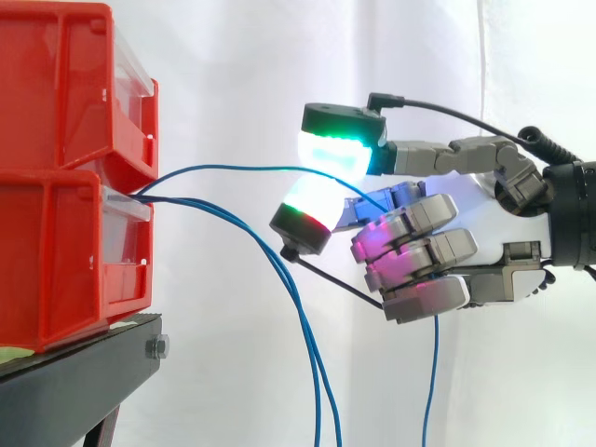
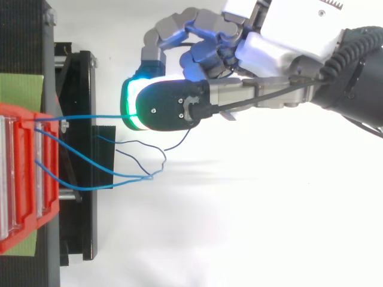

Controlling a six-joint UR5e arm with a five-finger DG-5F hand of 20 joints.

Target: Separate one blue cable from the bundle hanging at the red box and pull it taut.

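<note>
Hand (image 1: pixel 424 251): comes in from the right in the side view, level with the lower red bin (image 1: pixel 56 251); fingers curled.
Grip: two green-glowing fingertip pads (image 1: pixel 333 149) are closed on one blue cable (image 1: pixel 242 169), nipping it between them.
Held cable, path: leaves the front of the lower bin, runs in a shallow arc across the gap to the pads, and passes in behind the curled fingers. Its free length hangs straight down below the hand.
Held cable, top view: an almost straight line (image 2: pixel 90 116) from the bin to the pad.
Other blue cables (image 1: pixel 214 209): leave the same bin front and droop down, apart from the held one.
Bins: the lower bin sits under the upper red bin (image 1: pixel 65 84), both on the black stand (image 1: pixel 84 372).
Backdrop: white curtain (image 1: pixel 233 74).
</note>
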